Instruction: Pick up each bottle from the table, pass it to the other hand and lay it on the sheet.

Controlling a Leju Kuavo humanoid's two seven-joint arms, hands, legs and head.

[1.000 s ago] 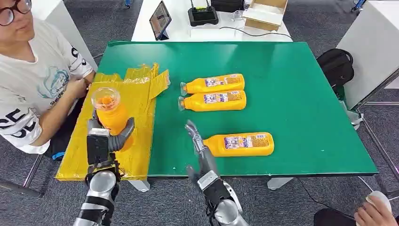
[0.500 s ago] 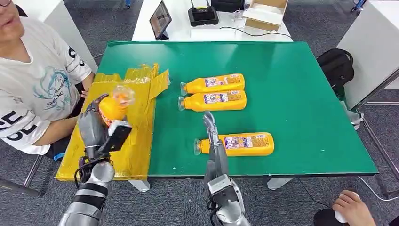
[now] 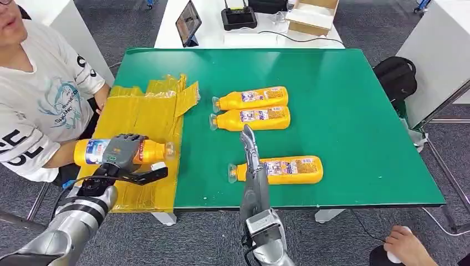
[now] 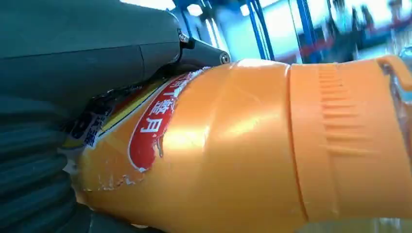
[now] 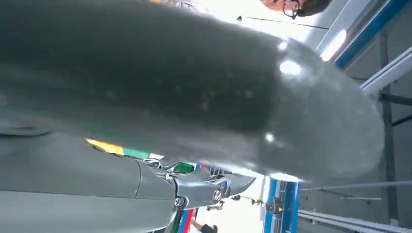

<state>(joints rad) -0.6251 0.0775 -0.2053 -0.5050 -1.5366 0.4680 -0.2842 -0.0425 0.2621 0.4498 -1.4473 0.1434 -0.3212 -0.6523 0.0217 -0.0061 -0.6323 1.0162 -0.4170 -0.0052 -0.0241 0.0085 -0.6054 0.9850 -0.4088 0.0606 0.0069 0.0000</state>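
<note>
Green tabletop (image 3: 343, 111) with yellow sheet (image 3: 138, 111) at its left. Left hand (image 3: 123, 151) grips a bottle (image 3: 91, 152) horizontally over the sheet; laying-down step, calling for lowering and release. Right hand (image 3: 249, 147), fingers extended and empty, hovers beside the nearest bottle (image 3: 288, 169) right of the sheet.

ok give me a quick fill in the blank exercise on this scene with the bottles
1. The left hand holds an orange bottle over the ____ sheet.
2. ____ bottles lie on the green table.
3. The held bottle is turned on its ____.
4. The right hand holds ____.

Missing words: yellow; three; side; nothing
</note>
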